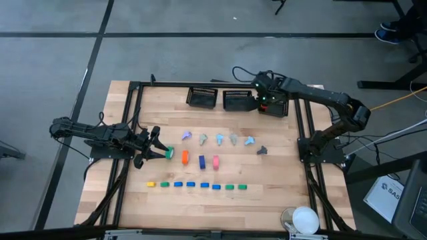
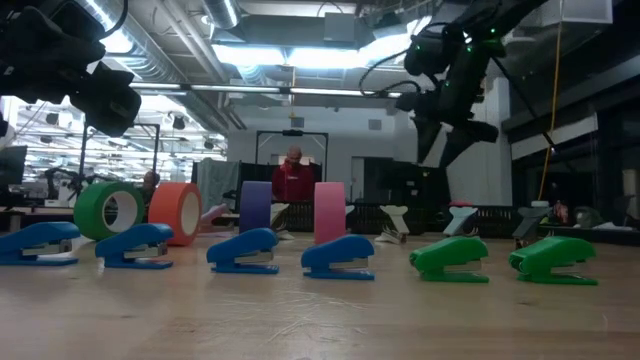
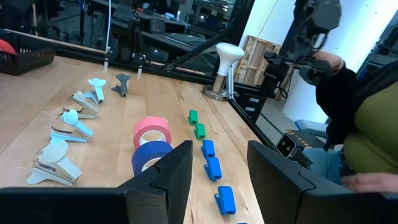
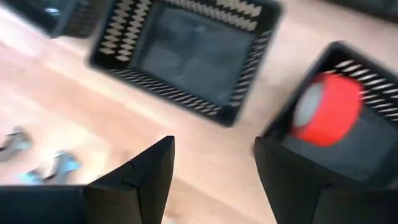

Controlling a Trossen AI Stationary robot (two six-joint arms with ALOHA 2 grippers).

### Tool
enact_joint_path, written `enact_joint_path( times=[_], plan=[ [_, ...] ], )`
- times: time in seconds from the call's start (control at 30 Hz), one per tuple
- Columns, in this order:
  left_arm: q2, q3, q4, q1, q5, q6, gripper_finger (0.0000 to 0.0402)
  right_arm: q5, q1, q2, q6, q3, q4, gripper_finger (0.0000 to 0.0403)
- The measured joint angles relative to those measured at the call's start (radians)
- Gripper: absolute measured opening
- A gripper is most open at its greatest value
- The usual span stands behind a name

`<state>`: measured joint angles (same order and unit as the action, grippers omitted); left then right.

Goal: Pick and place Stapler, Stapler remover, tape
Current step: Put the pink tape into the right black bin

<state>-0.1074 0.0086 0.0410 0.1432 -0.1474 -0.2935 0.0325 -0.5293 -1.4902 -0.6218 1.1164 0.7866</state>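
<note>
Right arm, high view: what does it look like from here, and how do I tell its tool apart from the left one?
The right arm is dark and jointed, with looping black cables and small green lights near its tool. The left arm is equally dark, its tool ending in two black, blocky, angular fingers, without visible lights.

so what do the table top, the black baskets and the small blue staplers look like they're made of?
Light wooden table top: pale wood, matte, visible grain and plank seams.
Black slotted baskets: probably moulded plastic; woven-look slotted walls with a dull sheen.
Small blue staplers: likely glossy plastic shells, with highlights on the curved tops; the silvery strip underneath looks like metal, though that is hard to confirm.
</note>
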Motion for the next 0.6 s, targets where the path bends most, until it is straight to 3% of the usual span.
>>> enact_joint_path(
  times=[0.17, 0.37, 0.6],
  plan=[
    [0.000, 0.000, 0.000, 0.000, 0.000, 0.000, 0.0150, -0.061, 0.075, 0.000, -0.069, 0.000, -0.053, 0.0225],
    [0.000, 0.000, 0.000, 0.000, 0.000, 0.000, 0.0150, -0.055, 0.181, 0.000, -0.107, 0.000, -0.136, 0.0225],
    [0.000, 0.000, 0.000, 0.000, 0.000, 0.000, 0.0150, 0.063, 0.304, 0.000, -0.130, 0.000, -0.172, 0.0225]
  ],
)
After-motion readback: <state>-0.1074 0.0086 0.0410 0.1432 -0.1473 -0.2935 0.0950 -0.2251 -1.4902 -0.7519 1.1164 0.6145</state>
